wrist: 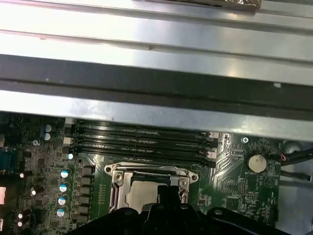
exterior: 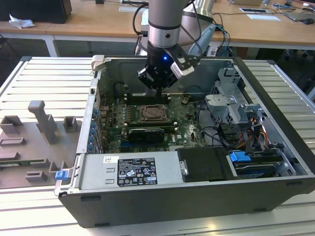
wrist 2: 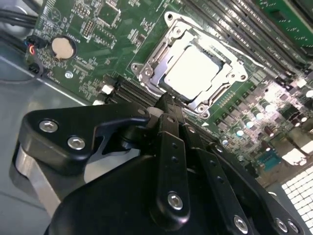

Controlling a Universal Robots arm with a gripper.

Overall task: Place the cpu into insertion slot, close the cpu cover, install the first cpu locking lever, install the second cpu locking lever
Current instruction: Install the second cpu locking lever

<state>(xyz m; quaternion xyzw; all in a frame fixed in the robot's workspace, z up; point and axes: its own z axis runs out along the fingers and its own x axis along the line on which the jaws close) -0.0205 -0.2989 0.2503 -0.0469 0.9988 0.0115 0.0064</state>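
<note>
The cpu [wrist 2: 196, 69] lies flat in the insertion slot [wrist 2: 145, 71] on the green motherboard, its pale metal top showing. The cpu cover [wrist 2: 168, 51], a silvery frame, lies down around the chip. I cannot make out how the locking levers stand. In the exterior view my gripper [exterior: 158, 87] hangs just above and behind the insertion slot [exterior: 153, 114] inside the open computer case. Its black fingers meet at the tip, shut on nothing, close to the socket's edge, as both wrist views show: gripper [wrist 2: 167, 104], gripper [wrist: 168, 195], cpu [wrist: 142, 193].
Long black memory slots [wrist: 142, 139] run beside the socket, under the case wall [wrist: 146, 68]. A black graphics card [exterior: 143, 133], the power supply [exterior: 130, 172] and a drive cage [exterior: 231, 103] crowd the case. A grey fixture tray [exterior: 34, 142] sits at the exterior view's left.
</note>
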